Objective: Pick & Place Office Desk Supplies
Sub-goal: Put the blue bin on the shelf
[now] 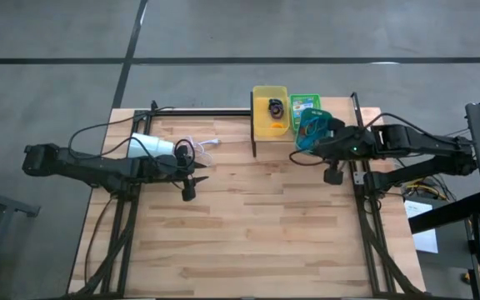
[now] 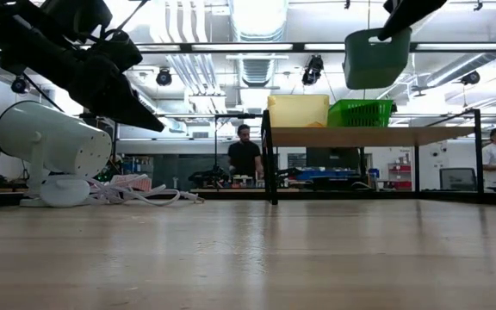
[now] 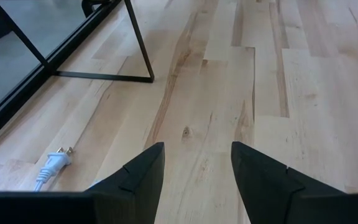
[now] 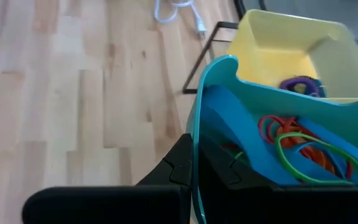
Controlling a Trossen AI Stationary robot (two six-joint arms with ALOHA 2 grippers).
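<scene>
A wooden table [image 1: 248, 225] seen from above, with 2 dark robot arms reaching in from either side.

The right gripper [image 4: 194, 165] is clamped on the rim of a teal tray [image 4: 253, 130] and holds it in the air at the table's far right, just beside a raised shelf [image 2: 360, 135]. In the low view the teal tray hangs above the shelf, clear of it. Inside the teal tray lie thin loops [image 4: 303, 146], orange, red and green, tangled together.

On the shelf stand 2 more trays side by side: a yellow tray [image 1: 270, 112] and a green tray [image 1: 305, 106]. The yellow tray holds a small purple coil [image 4: 300, 84].

The left gripper [image 3: 197, 168] hovers over bare wood at the table's left, its fingers spread apart and grasping nothing. Just beside it, toward the far edge, a white lamp [image 2: 50, 142] stands on its base, its white cord [image 1: 202, 146] trailing across the table to a plug [image 3: 58, 160].

2 people stand in the room beyond the table.
</scene>
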